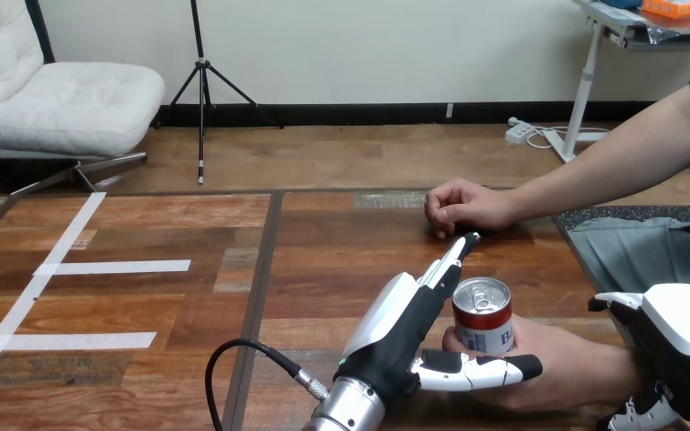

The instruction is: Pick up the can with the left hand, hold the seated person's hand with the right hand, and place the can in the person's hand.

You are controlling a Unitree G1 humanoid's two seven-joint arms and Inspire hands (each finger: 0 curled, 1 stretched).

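Note:
A red, white and blue can (482,316) stands upright in the person's upturned hand (564,366) at the lower right. My left hand (406,325) lies against the can's left side, open: its fingers (450,257) point straight past the can and its thumb (478,369) stretches out in front of it, over the person's palm. My right hand (678,339) sits at the person's wrist, thumb and fingers (636,417) spread.
The person's other hand (467,208) rests as a loose fist on the wooden table (341,242), just beyond my left fingertips. White tape strips (117,267) mark the table's left part.

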